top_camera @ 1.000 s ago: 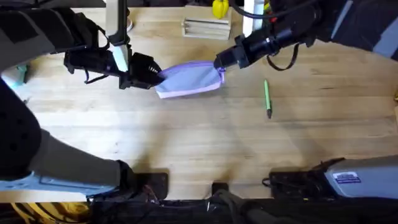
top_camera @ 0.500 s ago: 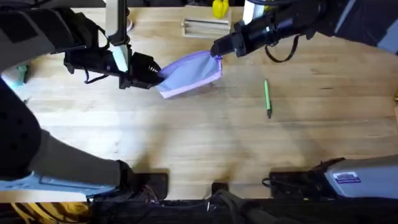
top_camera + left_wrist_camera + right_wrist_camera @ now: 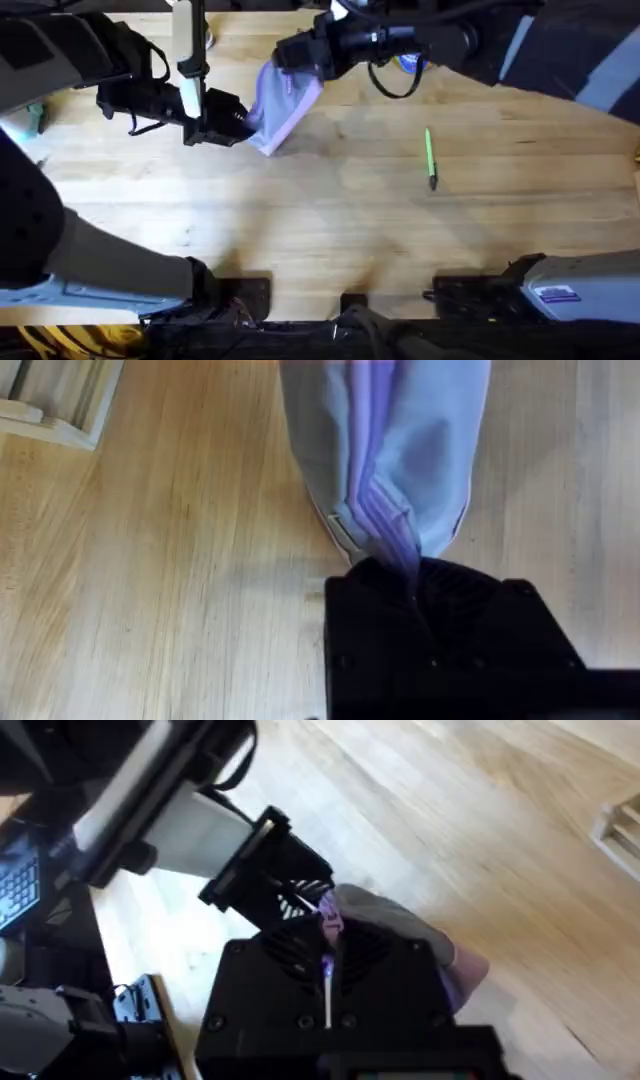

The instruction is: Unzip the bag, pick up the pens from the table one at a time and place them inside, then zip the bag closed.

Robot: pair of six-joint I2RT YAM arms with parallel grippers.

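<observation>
Unzipping under way, I judge. My left gripper [image 3: 238, 124] is clamped on one end of the bag [image 3: 280, 108], fabric bunched between the fingers. My right gripper [image 3: 290, 52] is pinched tight on something small and purple at the other end (the zipper pull, I think), holding that end raised off the table [image 3: 330, 230]. How far the zipper is open, I cannot tell. One green pen [image 3: 430, 157] lies well apart, not yet picked. Loading and zipping closed remain.

Overhead looks down from afar; both wrist views, seemingly close, share the bag [image 3: 385, 450].
</observation>
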